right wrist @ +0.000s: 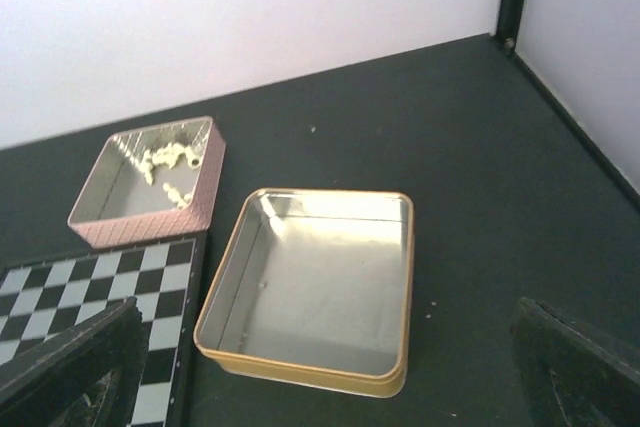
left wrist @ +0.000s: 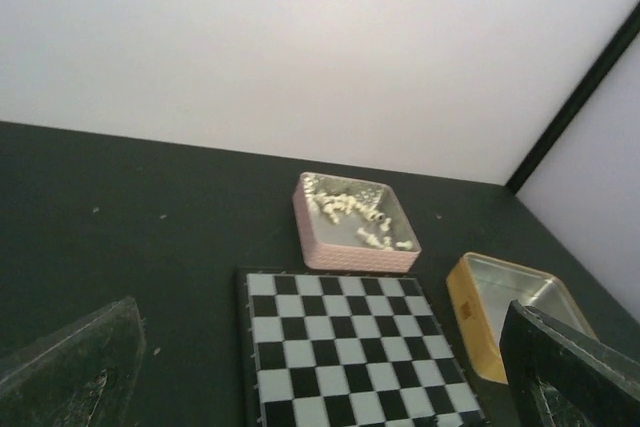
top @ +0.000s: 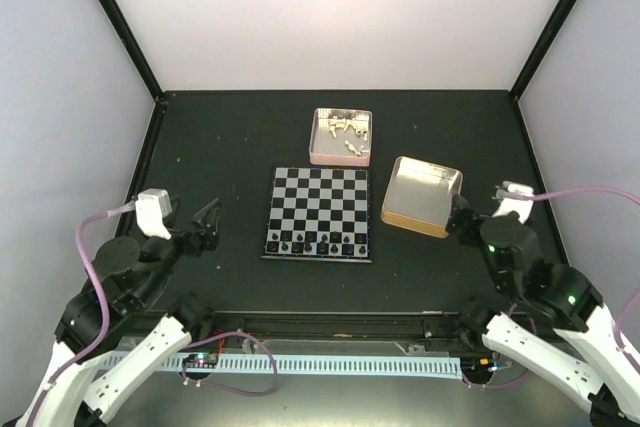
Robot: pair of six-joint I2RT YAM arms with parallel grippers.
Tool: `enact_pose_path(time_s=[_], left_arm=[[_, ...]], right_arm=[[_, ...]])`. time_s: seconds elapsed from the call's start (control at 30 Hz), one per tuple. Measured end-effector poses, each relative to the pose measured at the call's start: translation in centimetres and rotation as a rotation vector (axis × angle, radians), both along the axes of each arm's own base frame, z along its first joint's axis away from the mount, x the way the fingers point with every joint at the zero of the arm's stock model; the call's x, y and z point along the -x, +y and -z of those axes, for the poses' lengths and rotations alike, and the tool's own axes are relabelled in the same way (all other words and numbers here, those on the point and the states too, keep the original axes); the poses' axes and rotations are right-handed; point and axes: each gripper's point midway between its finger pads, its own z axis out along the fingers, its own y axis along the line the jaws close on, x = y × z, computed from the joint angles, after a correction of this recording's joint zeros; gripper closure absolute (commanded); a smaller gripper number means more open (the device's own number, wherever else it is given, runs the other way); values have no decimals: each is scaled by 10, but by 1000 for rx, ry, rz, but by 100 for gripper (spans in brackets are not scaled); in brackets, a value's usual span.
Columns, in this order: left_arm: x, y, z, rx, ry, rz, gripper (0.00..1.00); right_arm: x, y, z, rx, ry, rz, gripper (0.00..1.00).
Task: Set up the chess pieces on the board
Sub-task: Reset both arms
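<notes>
The board (top: 320,192) lies flat mid-table, with black chess pieces (top: 318,244) standing along its near edge. Cream-white chess pieces (top: 345,132) lie loose in a pink tin (top: 340,159) behind the board. My left gripper (top: 207,222) hovers left of the board, open and holding nothing. In the left wrist view its fingers (left wrist: 70,372) frame the board (left wrist: 340,332) and the white pieces (left wrist: 355,215). My right gripper (top: 462,219) is open and unladen just right of a yellow tin (top: 400,215). The right wrist view shows this yellow tin (right wrist: 300,372) with nothing inside.
The pink tin (right wrist: 205,192) and the yellow tin (left wrist: 462,312) sit close to the board's far and right edges. Black frame posts (top: 120,22) and white walls enclose the dark table. A cable strip (top: 330,365) runs along the near edge between the arm bases.
</notes>
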Motion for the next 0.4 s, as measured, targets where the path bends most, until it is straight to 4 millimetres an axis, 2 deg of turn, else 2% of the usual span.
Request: enact_pose_path(time_s=[0.23, 0.4], left_arm=[[12, 24, 12, -37, 31, -76, 1], [14, 27, 16, -53, 45, -84, 1]], right_arm=[[25, -36, -21, -85, -107, 58, 0], [28, -43, -26, -88, -121, 77, 0]])
